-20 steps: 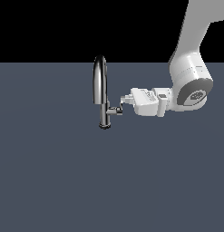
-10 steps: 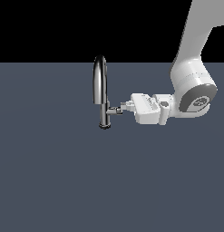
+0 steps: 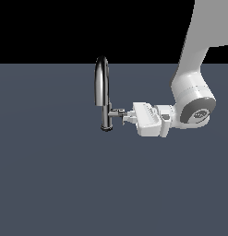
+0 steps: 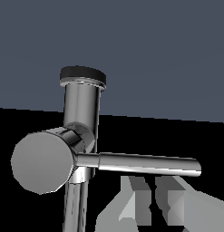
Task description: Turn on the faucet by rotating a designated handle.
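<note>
The chrome faucet (image 3: 102, 85) stands upright on the grey floor, and its arched spout rises above a slim post. In the wrist view the faucet post (image 4: 81, 108) ends in a round dark base. The handle (image 3: 117, 111) is a short stub off the post on the exterior view's right. Up close, the handle (image 4: 145, 163) is a thin lever running out from a round end cap. My gripper (image 3: 126, 116) reaches in from the exterior view's right, with its tips right at the handle. My gripper (image 4: 152, 204) has its fingers (image 4: 136, 201) close together beside the lever, with nothing between them.
The white arm (image 3: 194, 92) comes down from the upper part of the exterior view's right and bends toward the faucet. A flat dark grey floor (image 3: 64, 184) lies all around, against a black background.
Over the last second my hand has dropped lower beside the faucet post, keeping its tips at the handle stub. The faucet itself has not moved.
</note>
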Available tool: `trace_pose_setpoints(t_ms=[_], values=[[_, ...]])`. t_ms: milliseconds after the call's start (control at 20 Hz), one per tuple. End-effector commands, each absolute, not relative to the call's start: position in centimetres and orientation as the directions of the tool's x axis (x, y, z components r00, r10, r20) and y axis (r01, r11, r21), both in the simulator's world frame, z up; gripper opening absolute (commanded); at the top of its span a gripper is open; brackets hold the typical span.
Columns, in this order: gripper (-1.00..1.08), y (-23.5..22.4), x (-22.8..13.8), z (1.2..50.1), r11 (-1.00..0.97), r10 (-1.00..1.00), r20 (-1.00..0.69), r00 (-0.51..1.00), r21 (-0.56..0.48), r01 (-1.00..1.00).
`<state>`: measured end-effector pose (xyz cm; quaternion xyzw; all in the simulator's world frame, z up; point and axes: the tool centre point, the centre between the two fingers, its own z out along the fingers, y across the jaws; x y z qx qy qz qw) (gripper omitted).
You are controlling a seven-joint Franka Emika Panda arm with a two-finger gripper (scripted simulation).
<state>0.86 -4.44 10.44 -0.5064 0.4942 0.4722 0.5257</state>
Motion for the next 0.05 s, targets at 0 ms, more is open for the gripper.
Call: trace_pose_setpoints(t_ms=[0], values=[[-1.0, -3.63, -0.75, 6.58, 0.036, -0.001, -1.0, 0.011, -0.011, -0.999]])
